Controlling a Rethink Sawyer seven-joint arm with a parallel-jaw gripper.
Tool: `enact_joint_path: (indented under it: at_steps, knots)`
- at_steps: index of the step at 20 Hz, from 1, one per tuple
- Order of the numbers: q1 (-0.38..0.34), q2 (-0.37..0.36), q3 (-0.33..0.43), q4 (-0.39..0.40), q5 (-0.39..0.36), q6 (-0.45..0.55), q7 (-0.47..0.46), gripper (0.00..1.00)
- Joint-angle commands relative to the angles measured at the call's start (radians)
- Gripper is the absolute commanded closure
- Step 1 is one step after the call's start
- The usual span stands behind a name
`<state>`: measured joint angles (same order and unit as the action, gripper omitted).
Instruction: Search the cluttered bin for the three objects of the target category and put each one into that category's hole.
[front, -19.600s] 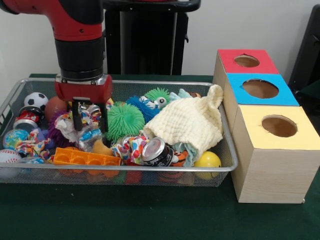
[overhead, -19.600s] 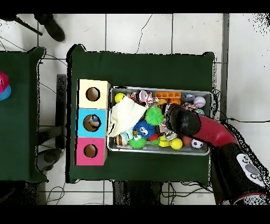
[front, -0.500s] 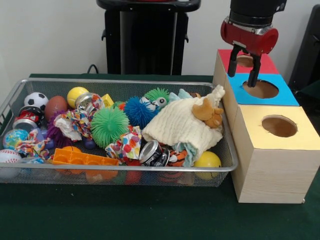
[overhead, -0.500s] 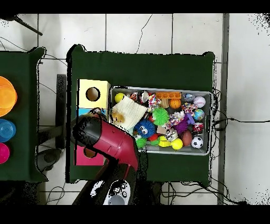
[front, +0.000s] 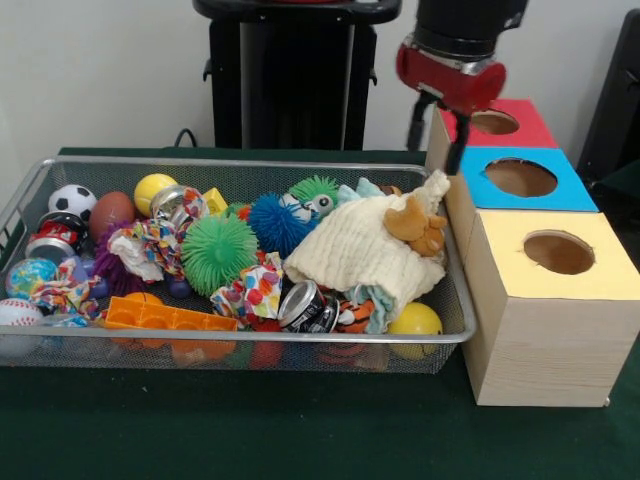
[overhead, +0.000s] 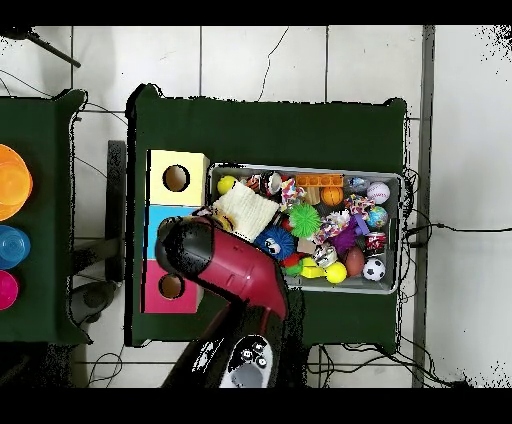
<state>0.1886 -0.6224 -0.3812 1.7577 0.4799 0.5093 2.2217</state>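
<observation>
- No clear plastic bottle can be picked out in the wire mesh bin (front: 455, 330), in either view; the heap of toys may hide any that are there.
- The blue-topped hole (front: 520, 177) sits in the middle of the wooden box row (front: 540, 340) at the desk's right edge in the front view, between the red-topped hole (front: 494, 122) and the yellow-topped hole (front: 558, 252).
- The gripper (front: 434, 128) hangs above the gap between the bin's right end and the box, beside the red and blue panels; its two dark fingers stand apart with nothing between them.
- In the overhead view the red arm (overhead: 225, 272) covers most of the blue panel and part of the bin's end.
- A cream knitted cloth (front: 355, 245) drapes over the bin's right half, with a small tan plush toy (front: 418, 224) on top.
- Around it lie a green spiky ball (front: 218, 252), a blue spiky ball (front: 275, 222), a silver can (front: 308, 305), a yellow ball (front: 415, 322) and an orange plastic tray (front: 170, 318).
- At the bin's left end sit a soccer ball (front: 72, 200), a baseball (front: 18, 313) and a globe ball (front: 30, 273).
</observation>
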Motion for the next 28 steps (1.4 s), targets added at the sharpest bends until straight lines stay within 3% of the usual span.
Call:
enact_joint_path:
  at_steps: [1,8,11,16,22,28]
  knots:
    - [-0.170,-0.014,0.066,-0.069,-0.258,0.163,-0.293,0.00]
    - [-0.364,-0.091,0.191,-0.143,-0.477,0.204,-0.433,0.00]
    - [-0.437,-0.101,0.247,-0.159,-0.567,0.168,-0.494,0.00]
    - [-0.536,-0.090,0.326,-0.166,-0.684,0.076,-0.508,0.00]
    - [-0.595,-0.050,0.364,-0.213,-0.836,-0.029,-0.487,0.00]
    - [-0.690,-0.024,0.468,-0.237,-0.961,-0.092,-0.502,0.00]
